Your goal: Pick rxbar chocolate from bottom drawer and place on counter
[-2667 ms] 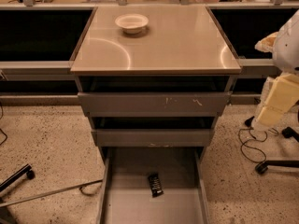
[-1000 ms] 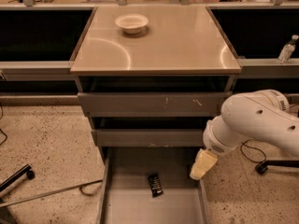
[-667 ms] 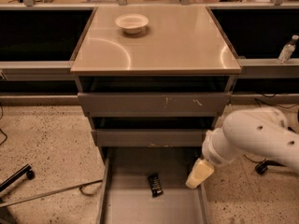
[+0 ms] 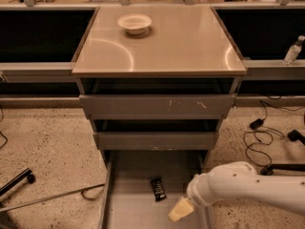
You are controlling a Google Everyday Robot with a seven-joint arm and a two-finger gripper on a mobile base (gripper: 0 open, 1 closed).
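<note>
The rxbar chocolate [image 4: 158,188], a small black bar, lies flat on the floor of the open bottom drawer [image 4: 128,209], near its middle. My gripper [image 4: 180,209] reaches in from the lower right on a white arm, low over the drawer and just right of and in front of the bar, not touching it. The beige counter [image 4: 181,42] tops the cabinet above.
A white bowl [image 4: 135,23] sits at the counter's back left. Two upper grey drawers [image 4: 157,106] are partly pulled out above the bottom one. Cables [image 4: 259,137] lie on the floor to the right. A bottle [image 4: 292,50] stands on the right shelf.
My arm has swung down and left from the cabinet's right side, bringing the gripper low over the bottom drawer beside the bar. The bar has not moved.
</note>
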